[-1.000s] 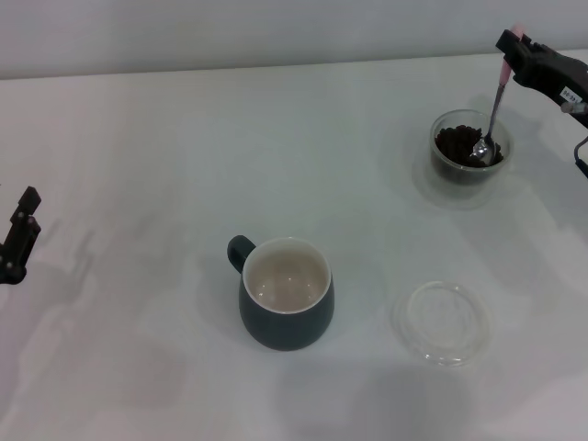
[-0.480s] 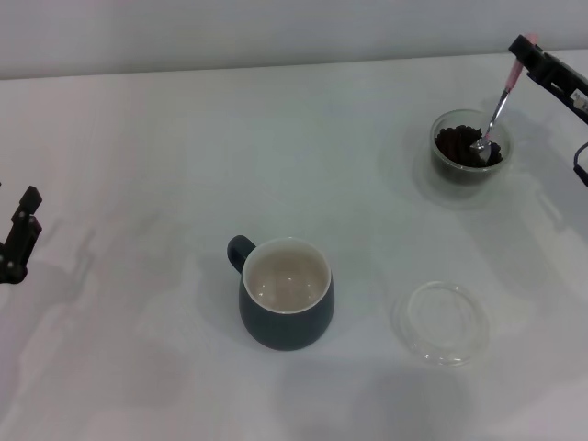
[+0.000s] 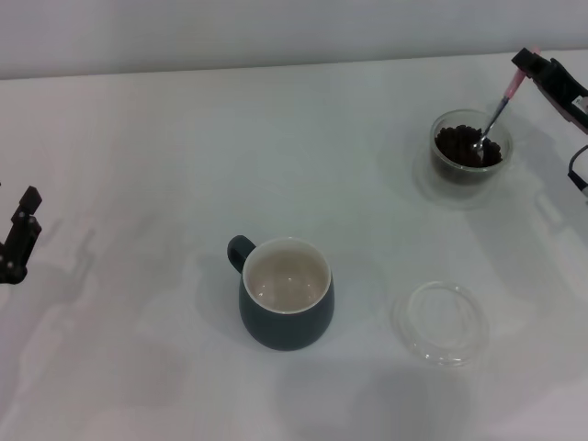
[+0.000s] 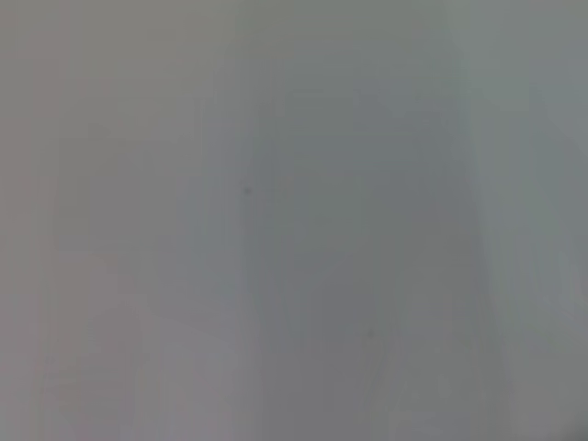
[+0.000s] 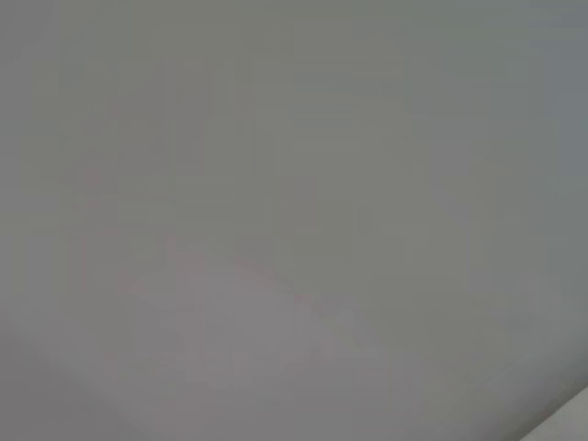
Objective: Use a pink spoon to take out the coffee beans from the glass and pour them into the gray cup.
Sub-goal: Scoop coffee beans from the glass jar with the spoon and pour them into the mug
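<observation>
Our right gripper (image 3: pixel 525 66) was clamped on the pale handle of the pink spoon (image 3: pixel 496 112), high at the far right edge of the table (image 3: pixel 184 138). From our claw the spoon slanted down and toward our left, its metal bowl sunk among the coffee beans (image 3: pixel 459 144) inside the glass (image 3: pixel 470 147), which stood just below the claw. The gray cup (image 3: pixel 286 294) sat well off to the claw's left and nearer to us, upright, its cream inside bare. A clear round dish (image 3: pixel 441 322) lay nearer us too, beside the cup. Our left gripper (image 3: pixel 18 241) hung idle at the opposite edge, open; we could not tell how far.
</observation>
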